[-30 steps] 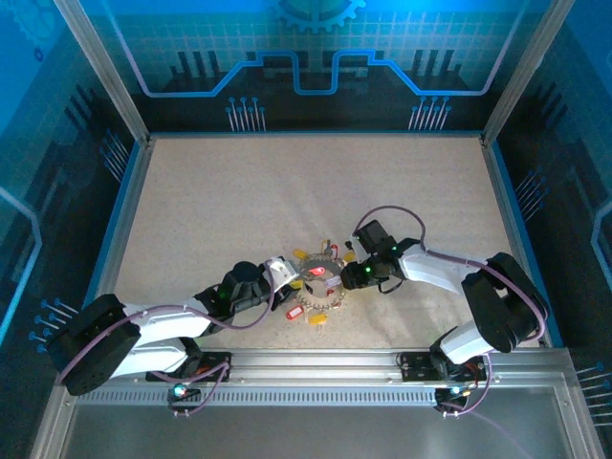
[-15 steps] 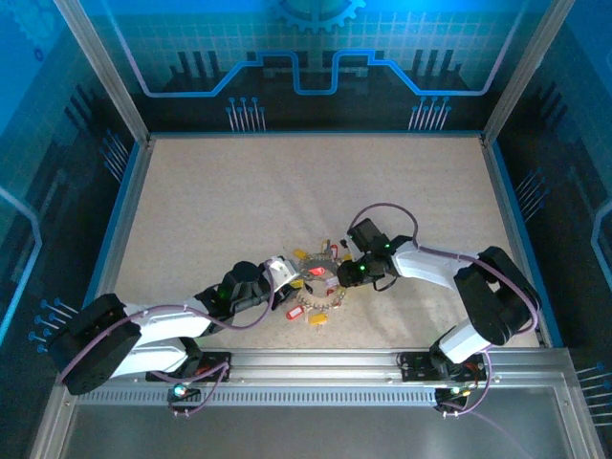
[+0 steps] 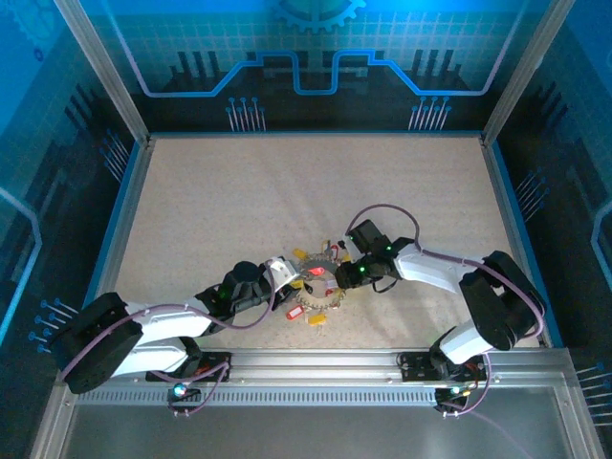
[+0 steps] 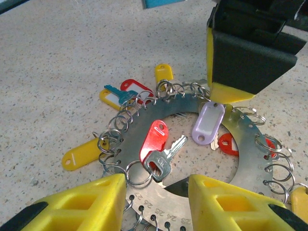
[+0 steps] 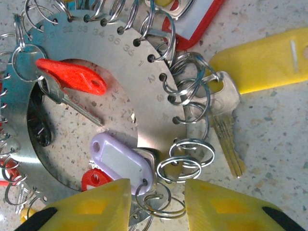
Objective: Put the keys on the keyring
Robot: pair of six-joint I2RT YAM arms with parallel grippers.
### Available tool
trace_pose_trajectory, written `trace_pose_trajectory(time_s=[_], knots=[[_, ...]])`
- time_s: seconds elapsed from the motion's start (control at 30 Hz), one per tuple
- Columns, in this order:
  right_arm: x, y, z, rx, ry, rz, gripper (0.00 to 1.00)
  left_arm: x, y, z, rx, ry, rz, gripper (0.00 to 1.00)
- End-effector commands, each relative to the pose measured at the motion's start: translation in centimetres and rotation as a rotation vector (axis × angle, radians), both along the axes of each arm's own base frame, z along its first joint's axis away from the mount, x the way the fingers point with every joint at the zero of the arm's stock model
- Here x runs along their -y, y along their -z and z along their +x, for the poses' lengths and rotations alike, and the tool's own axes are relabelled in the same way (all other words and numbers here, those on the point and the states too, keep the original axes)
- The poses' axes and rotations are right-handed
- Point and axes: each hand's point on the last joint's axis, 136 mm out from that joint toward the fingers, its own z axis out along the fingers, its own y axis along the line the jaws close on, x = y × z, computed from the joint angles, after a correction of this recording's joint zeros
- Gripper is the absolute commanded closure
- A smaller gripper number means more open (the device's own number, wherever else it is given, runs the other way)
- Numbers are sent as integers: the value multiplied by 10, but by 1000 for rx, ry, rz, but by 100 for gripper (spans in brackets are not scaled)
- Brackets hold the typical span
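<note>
The keyring lies flat mid-table, a grey metal ring with numbered holes and many split rings. My left gripper is part open above its near band. A red-tagged key and a silver key lie in its centre. My right gripper is open. Its fingers straddle loose split rings at the rim, and its left finger touches the pale purple tag. A silver key with a yellow tag fans outward. The right gripper sits over the ring's right side.
More yellow tags and red tags and a teal key fan out around the ring on the speckled table. Metal frame posts and blue walls bound the table. The right gripper's body hangs over the ring's far side.
My right gripper has shifted slightly left onto the ring's rim and its fingers have narrowed. The left gripper and the keyring have stayed put.
</note>
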Motion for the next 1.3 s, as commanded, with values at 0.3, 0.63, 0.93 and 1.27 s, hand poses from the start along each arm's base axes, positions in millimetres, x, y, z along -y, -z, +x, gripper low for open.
trace_pose_trajectory(time_s=[0.3,0.63,0.93,1.27], knots=[[1,5,-20,-23,-48,33,63,6,-7,4,21,16,-28,59],[5,1,-8,42,-43,26,59,7,-3,4,12,16,-26,59],[-4,7,-3,40,-53,60,58,8,-2,5,9,17,-26,59],[1,23,-8,16,-57,36,57,9,-1,5,6,20,-27,59]])
